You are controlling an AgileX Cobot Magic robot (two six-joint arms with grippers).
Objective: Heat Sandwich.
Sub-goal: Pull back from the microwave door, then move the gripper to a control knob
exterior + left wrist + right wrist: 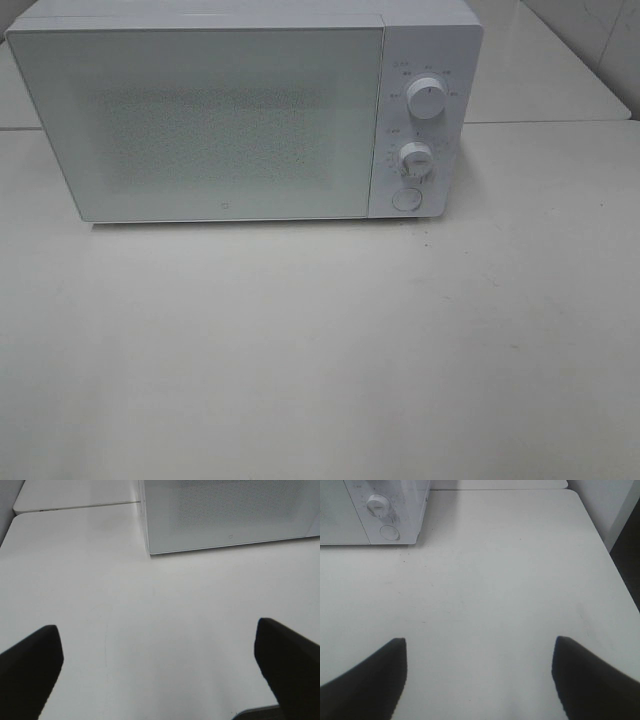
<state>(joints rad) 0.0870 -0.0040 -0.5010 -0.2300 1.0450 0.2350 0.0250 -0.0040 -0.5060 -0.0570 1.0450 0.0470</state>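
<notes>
The left end effector (156, 645) and right end effector (480, 650) hang spread, empty. The microwave (200, 120) is shut; a hard push on its button (405, 199) could slide it across the tabletop (320, 350).

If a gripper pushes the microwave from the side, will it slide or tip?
It would probably slide rather than tip: the microwave is wide and low, and it sits flat on the smooth table. It looks bulky, so it is likely heavy.
</notes>
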